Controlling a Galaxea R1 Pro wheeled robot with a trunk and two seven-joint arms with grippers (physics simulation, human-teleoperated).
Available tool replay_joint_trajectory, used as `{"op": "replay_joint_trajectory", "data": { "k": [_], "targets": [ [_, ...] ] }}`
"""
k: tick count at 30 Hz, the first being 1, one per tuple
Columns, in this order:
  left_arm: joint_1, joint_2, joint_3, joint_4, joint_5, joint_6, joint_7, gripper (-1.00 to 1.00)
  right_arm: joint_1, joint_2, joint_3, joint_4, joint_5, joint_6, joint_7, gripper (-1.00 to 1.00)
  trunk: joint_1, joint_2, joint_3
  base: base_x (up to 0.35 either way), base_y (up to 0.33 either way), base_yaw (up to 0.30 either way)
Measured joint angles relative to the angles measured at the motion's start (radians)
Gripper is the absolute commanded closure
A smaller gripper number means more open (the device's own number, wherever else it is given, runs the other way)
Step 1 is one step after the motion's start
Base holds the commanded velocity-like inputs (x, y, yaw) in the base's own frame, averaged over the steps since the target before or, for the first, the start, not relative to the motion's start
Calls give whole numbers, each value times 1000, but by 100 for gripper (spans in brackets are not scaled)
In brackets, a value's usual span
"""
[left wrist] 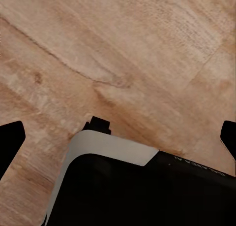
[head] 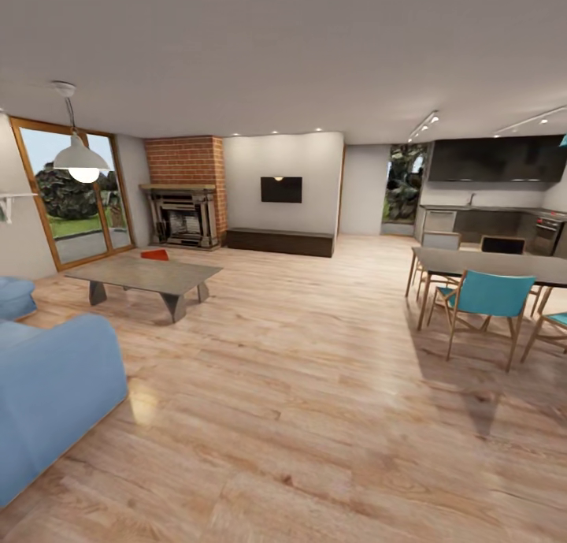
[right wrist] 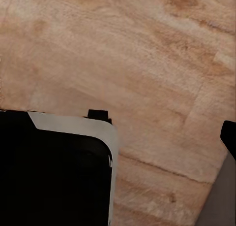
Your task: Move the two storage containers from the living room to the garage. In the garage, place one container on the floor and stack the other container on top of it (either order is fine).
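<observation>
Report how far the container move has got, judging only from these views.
Nothing looks done yet. The robot stands in the living room, on the wood floor, facing the brick fireplace and the TV. One orange-red container shows beyond the low table, far off and untouched. Both wrist cameras look down at bare planks, with nothing between the fingertips. Left: drive over, pick up both containers, carry them to the garage, stack them.

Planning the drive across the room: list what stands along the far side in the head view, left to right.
Glass doors → brick fireplace → low dark bench with wall TV above it → kitchen counter. An orange-red storage container peeks out behind the coffee table, before the fireplace.
</observation>
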Motion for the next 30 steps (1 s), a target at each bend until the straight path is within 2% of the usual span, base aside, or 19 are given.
{"op": "replay_joint_trajectory", "data": {
  "k": [7,30],
  "targets": [
    [0,0,0,0,0,-1,0,-100,0,0,0,0,0,0,-1,-100,0,0,0,327,0,88],
    [0,0,0,0,0,-2,0,-100,0,-3,4,0,-1,3,15,-100,0,0,0,327,0,3]
  ]
}}
